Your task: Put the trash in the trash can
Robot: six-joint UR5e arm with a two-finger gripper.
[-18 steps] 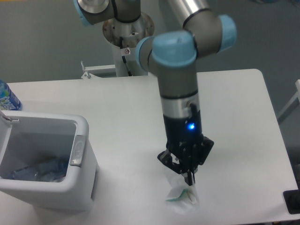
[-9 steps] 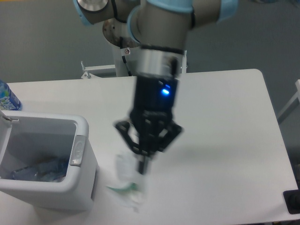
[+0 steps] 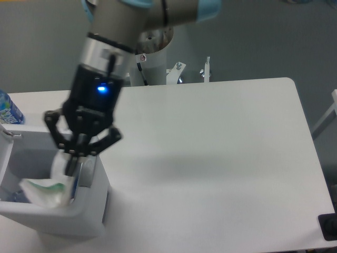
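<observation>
At the lower left of the frame, the gripper (image 3: 73,164) hangs over the open trash can (image 3: 89,211), its fingers clenched on the packet (image 3: 47,190), which dangles just below them inside the rim. A bottle (image 3: 9,110) peeks in at the left edge; the white table (image 3: 221,158) spreads rightward.

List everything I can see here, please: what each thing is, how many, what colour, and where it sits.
Table: one, white, fills most of the view.
Trash can: one, white, boxy, open, lower left on the table.
Packet: one, white and clear with a green edge, hanging from the gripper over the trash can.
Bottle: one, blue-labelled, left edge behind the trash can, mostly cut off.
Arm: one, grey with light blue joints, upper left.
Gripper: one, black, shut on the packet.
</observation>
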